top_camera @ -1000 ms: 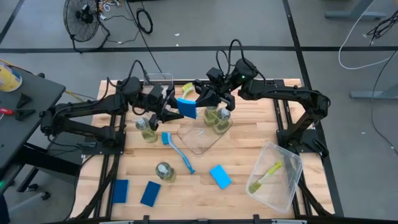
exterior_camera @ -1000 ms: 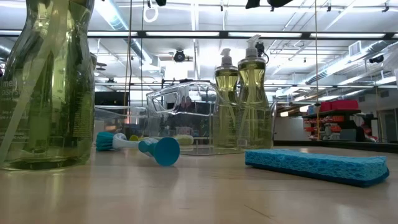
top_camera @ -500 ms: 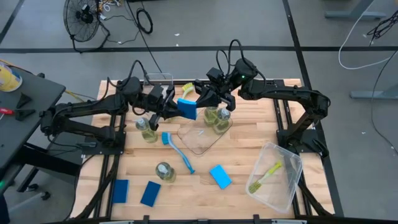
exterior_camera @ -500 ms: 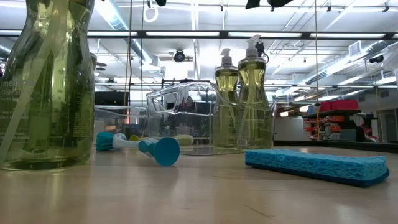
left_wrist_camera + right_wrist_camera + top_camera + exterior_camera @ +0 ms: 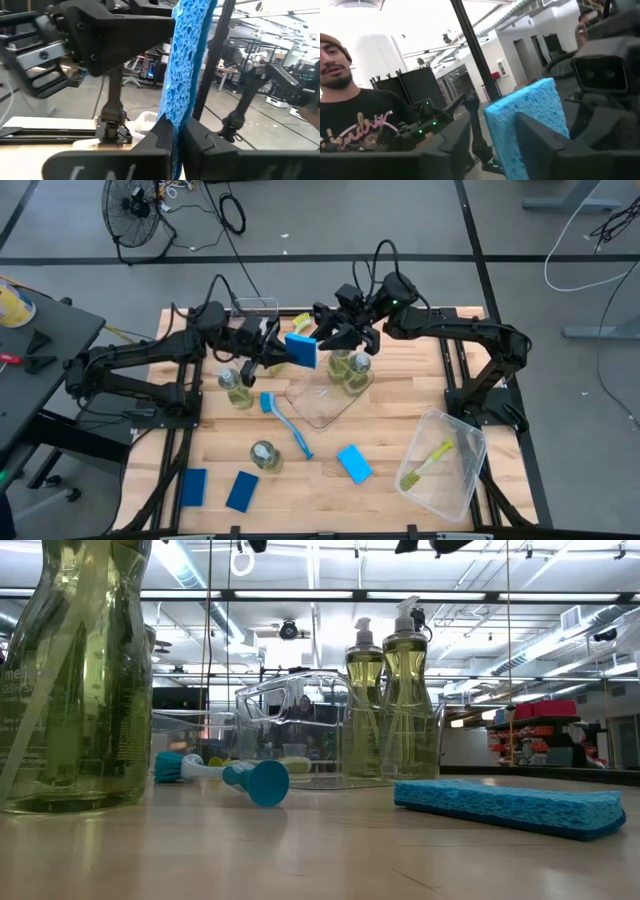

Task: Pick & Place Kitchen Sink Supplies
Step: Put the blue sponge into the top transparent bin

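We cannot see either tool in the low view; only dark arm parts are cut off at its upper edge. From above, the held sponge (image 5: pixel 301 351) hides the fingertips of the left tool at most, so we read the grips from the wrist views. The left tool (image 5: pixel 176 131) has its fingers pinched tight on the sponge's (image 5: pixel 186 60) lower edge, the sponge standing on edge. The right tool (image 5: pixel 492 131) has its fingers spread on either side of the same sponge (image 5: pixel 527 117), a gap showing on one side; we cannot tell whether the other finger touches it. A person (image 5: pixel 357 122) in a dark shirt shows beyond it.

In the high view the left arm reaches in from 9 o'clock, the right arm from 3 o'clock, and the left tool (image 5: pixel 284 354) and right tool (image 5: pixel 322 338) meet above the worktop (image 5: pixel 390 430) toward 12 o'clock. The sponge hangs in the air between them, beside two bottles (image 5: pixel 348 368) on the tray (image 5: pixel 318 408). A blue brush (image 5: pixel 285 422) lies at centre. Three more sponges (image 5: pixel 353 463) lie toward 6 o'clock.
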Robot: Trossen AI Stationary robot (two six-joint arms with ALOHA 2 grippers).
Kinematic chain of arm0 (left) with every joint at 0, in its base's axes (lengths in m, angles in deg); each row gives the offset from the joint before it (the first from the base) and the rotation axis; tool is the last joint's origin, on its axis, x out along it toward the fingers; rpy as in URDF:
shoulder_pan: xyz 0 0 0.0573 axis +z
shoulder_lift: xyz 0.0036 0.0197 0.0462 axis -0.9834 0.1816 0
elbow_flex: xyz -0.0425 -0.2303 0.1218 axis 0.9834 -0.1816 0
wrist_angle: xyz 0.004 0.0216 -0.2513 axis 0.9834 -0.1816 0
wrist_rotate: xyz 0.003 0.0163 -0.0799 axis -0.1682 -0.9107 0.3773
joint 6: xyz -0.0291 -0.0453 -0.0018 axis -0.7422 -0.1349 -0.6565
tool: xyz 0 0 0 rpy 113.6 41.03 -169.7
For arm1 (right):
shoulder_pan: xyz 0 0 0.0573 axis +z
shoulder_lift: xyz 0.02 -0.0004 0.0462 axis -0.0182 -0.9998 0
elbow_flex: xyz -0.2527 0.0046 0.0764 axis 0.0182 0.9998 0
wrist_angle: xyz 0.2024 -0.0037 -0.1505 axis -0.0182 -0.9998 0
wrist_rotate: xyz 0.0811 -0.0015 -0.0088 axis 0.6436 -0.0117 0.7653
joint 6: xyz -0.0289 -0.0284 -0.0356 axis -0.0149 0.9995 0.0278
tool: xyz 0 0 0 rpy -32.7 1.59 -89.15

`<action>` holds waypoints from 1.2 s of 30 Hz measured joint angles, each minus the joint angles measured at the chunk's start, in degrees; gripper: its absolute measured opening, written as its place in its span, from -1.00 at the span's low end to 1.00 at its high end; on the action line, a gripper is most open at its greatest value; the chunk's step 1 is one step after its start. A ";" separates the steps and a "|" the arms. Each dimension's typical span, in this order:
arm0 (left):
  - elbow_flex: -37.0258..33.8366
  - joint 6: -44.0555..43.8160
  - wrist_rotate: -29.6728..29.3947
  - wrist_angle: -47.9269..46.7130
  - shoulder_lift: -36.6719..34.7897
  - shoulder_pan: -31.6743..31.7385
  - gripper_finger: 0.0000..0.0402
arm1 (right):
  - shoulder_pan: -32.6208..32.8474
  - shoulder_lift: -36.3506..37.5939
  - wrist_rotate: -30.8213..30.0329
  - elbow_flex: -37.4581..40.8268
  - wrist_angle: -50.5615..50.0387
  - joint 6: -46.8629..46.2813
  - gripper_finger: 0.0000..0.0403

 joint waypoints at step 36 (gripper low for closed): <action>0.01 3.35 -1.18 -26.27 -0.24 35.82 -0.92 | -17.76 0.07 -17.90 0.00 -0.86 17.78 0.06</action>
